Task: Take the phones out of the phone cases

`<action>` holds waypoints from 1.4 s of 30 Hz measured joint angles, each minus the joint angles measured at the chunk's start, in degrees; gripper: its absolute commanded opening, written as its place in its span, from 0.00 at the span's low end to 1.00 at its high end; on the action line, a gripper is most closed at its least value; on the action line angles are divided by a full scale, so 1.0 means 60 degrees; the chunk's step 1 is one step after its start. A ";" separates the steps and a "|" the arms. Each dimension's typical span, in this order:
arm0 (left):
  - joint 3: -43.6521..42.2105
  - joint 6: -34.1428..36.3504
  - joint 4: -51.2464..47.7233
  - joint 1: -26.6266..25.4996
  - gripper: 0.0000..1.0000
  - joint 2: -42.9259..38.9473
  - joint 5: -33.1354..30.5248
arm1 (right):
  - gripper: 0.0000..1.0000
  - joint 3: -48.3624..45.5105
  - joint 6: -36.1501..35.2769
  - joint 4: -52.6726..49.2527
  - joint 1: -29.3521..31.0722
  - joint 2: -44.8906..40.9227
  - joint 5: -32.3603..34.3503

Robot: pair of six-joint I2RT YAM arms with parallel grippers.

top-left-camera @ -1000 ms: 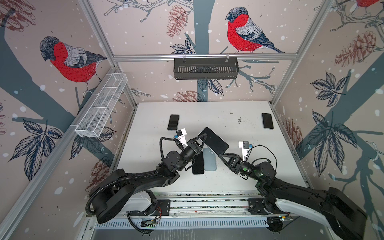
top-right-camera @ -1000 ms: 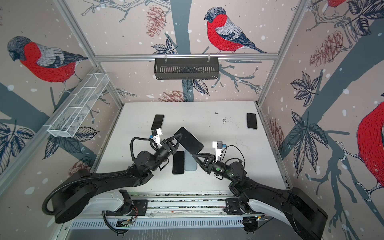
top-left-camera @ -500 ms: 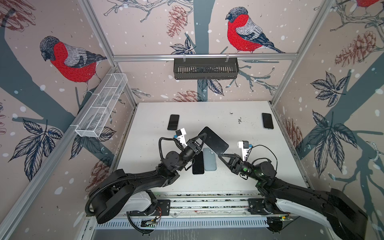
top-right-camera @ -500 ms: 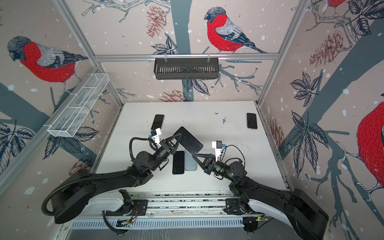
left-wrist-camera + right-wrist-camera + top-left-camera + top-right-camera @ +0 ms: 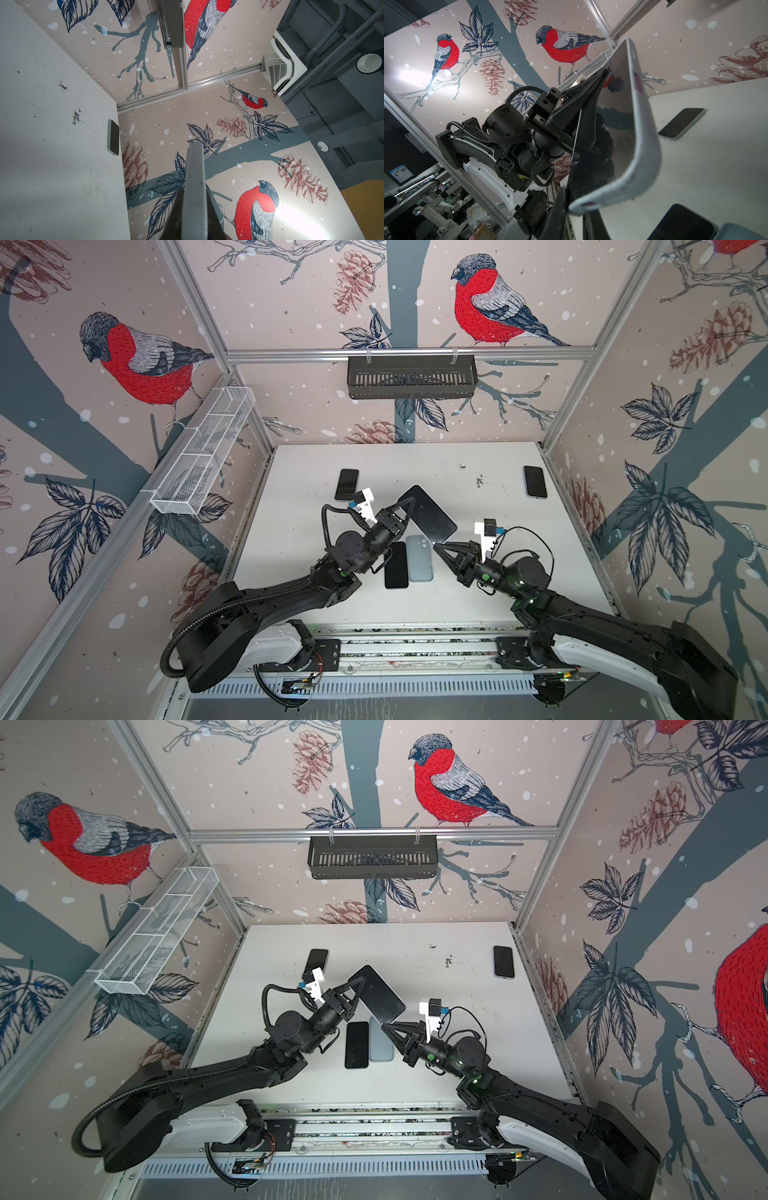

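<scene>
Left pincer [image 5: 408,503] [image 5: 359,982] narrow, clamped across the thickness of the phone case [image 5: 441,536] [image 5: 370,971] at one long edge, fingers flat on both faces. In the left wrist view the case edge [image 5: 195,187] runs straight out between the dark fingers. Right pincer [image 5: 436,546] [image 5: 385,1026] also narrow, tips pinched on the near lower corner of the same case; in the right wrist view that pale grey-blue corner [image 5: 591,202] sits between the two fingers. Phone [image 5: 430,515] [image 5: 380,992] sits in the case, dark glossy screen [image 5: 618,124] up and reflecting the wall print, pale rim wrapping it all round. Cased phone held off the tabletop [image 5: 478,593] [image 5: 436,1073] between both arms, tilted, lying diagonally, far end toward the left arm. Right under it on the tabletop: black phone [image 5: 395,565] [image 5: 357,1045] screen up, touching or just beside a pale blue slab [image 5: 419,559] [image 5: 382,1049], cannot tell if phone or bare case. Far left phone [image 5: 346,484] [image 5: 316,961] lies flat behind the left wrist. Far right phone [image 5: 535,482] [image 5: 503,962] [image 5: 113,137] lies near the right wall, well apart from the rest. Black basket [image 5: 411,377] hangs on the back wall, white mesh tray [image 5: 203,456] on the left wall.
</scene>
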 measured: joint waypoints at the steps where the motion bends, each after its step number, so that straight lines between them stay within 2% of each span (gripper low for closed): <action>1: 0.0087 0.0004 -0.0138 0.0004 0.00 -0.0007 -0.0040 | 0.01 0.0062 -0.0248 -0.0087 0.0076 0.0007 0.0142; 8: 0.0510 -0.0015 -0.1064 0.0018 0.00 -0.0127 -0.0255 | 0.04 0.0404 -0.2102 -0.0958 0.0736 0.0055 0.1133; 12: 0.0699 0.0109 -0.1770 -0.0022 0.00 -0.0193 0.0423 | 0.06 0.0514 -0.3217 -0.2776 0.0962 0.0219 0.2532; 14: 0.0787 0.0175 -0.2120 -0.0036 0.00 -0.0222 0.0772 | 0.07 0.0601 -0.3552 -0.3162 0.1020 0.0208 0.3304; 15: 0.0823 0.0178 -0.2244 -0.0029 0.00 -0.0240 0.0849 | 0.12 0.0641 -0.3690 -0.3300 0.1064 0.0193 0.3486; 17: 0.0856 0.0200 -0.2397 0.0011 0.00 -0.0317 0.1016 | 0.31 0.0721 -0.3774 -0.3672 0.1140 0.0051 0.3989; 19: 0.0867 0.0200 -0.2488 0.0127 0.00 -0.0441 0.1220 | 0.41 0.0608 -0.3865 -0.3887 0.1147 -0.0331 0.4342; 24: 0.0896 0.0408 -0.3020 0.0510 0.00 -0.0929 0.1526 | 0.72 -0.0098 -0.3657 -0.4411 0.1126 -0.2251 0.4823; 28: 0.0922 0.0736 -0.3501 0.1016 0.00 -0.1293 0.2116 | 0.91 -0.0342 -0.3537 -0.4943 0.1024 -0.4098 0.5067; 30: 0.0947 0.0987 -0.3854 0.1326 0.00 -0.1483 0.2539 | 0.98 -0.0390 -0.3388 -0.5085 0.0987 -0.4870 0.5206; 35: 0.1224 0.1920 -0.4776 0.1949 0.00 -0.1803 0.3654 | 1.00 -0.0120 -0.3177 -0.5872 0.0936 -0.5737 0.5227; 42: 0.2422 0.4335 -0.6736 0.2171 0.00 -0.1807 0.5282 | 0.99 0.0772 -0.3548 -0.6834 0.0896 -0.5074 0.4615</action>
